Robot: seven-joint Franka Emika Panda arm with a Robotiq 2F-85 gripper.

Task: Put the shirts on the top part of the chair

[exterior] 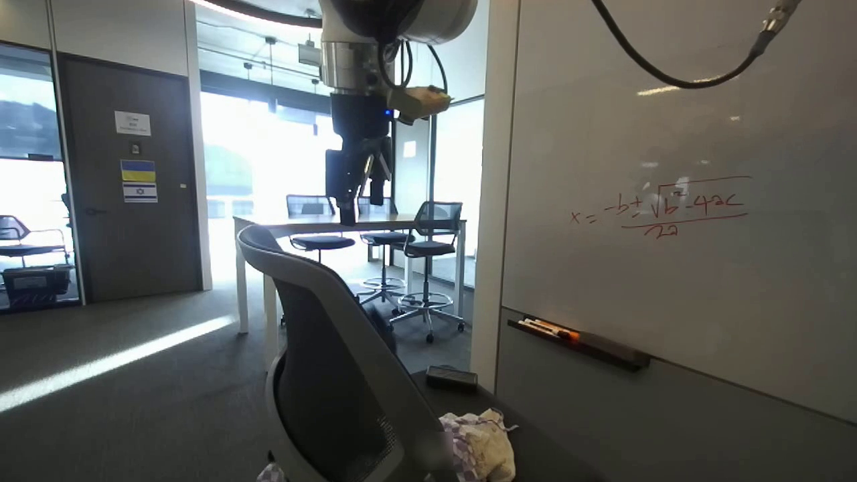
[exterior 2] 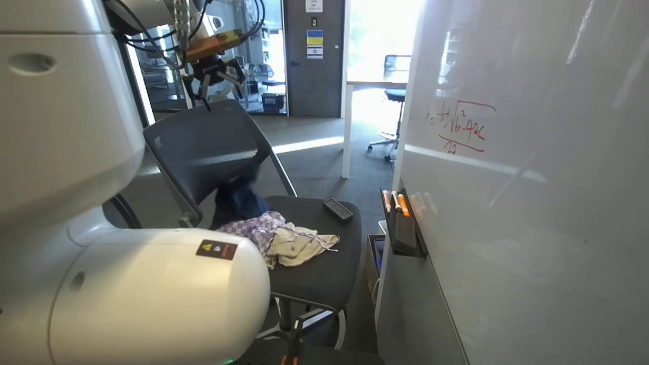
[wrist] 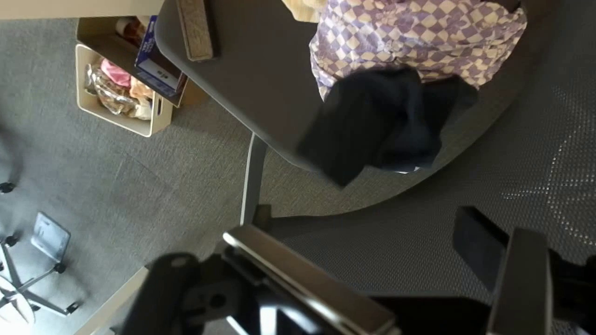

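Observation:
My gripper (exterior: 362, 206) is open and empty above the top edge of the chair's backrest (exterior: 325, 381). In an exterior view the gripper (exterior 2: 222, 99) is just above the backrest (exterior 2: 208, 147). In the wrist view its fingers (wrist: 361, 235) are wide apart over the mesh. A dark cloth (wrist: 382, 125), blurred, is well below the fingers near the back of the seat. It also shows blurred in an exterior view (exterior 2: 238, 203), against the lower backrest. A purple-and-white checkered cloth (wrist: 419, 37) and a cream cloth (exterior 2: 299, 246) lie on the seat (exterior 2: 314, 281).
A dark eraser (exterior 2: 338, 210) lies on the seat's far side. A whiteboard (exterior: 669, 134) stands beside the chair, with a marker tray (exterior: 602, 351) jutting out. Bins (wrist: 158, 118) stand on the floor. A white table (exterior: 395, 219) with other chairs stands behind.

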